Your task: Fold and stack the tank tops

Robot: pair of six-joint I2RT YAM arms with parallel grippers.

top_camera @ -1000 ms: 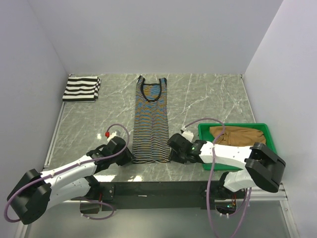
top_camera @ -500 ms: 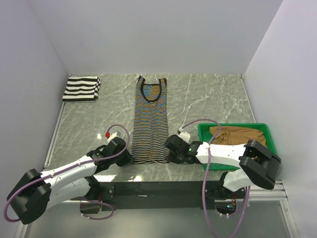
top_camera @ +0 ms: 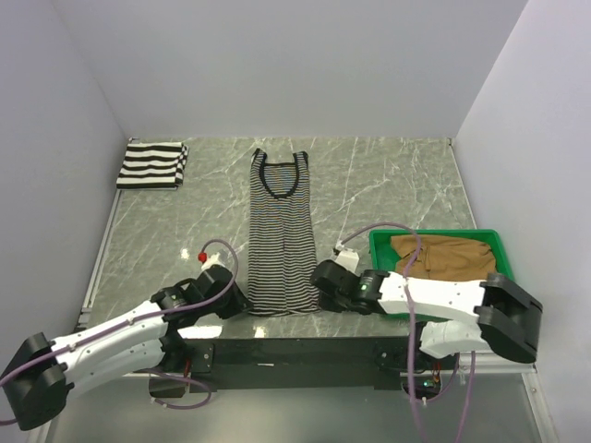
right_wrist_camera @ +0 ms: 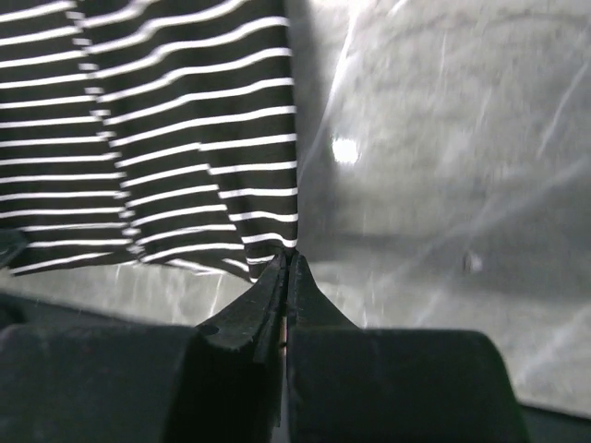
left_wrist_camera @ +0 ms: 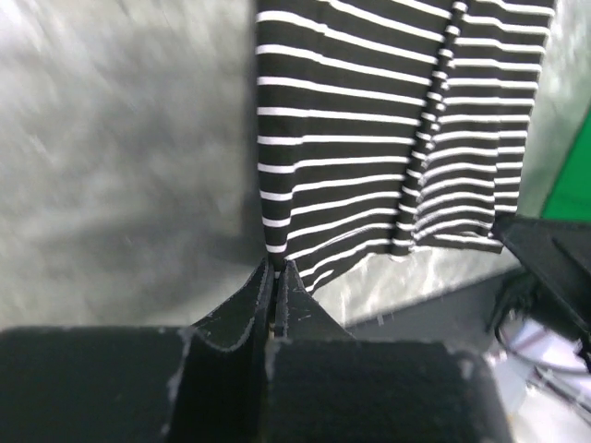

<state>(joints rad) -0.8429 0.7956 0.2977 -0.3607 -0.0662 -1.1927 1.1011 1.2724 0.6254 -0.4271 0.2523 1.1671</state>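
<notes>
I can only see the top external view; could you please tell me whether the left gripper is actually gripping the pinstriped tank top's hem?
Observer: Yes. The left wrist view shows the left gripper shut, with the near hem corner of the pinstriped tank top caught between its tips.
Operator: Thank you. Is the right side the same?
Observer: The right wrist view shows the right gripper shut on the other hem corner, with the cloth's side edge running straight up from its tips.
</notes>
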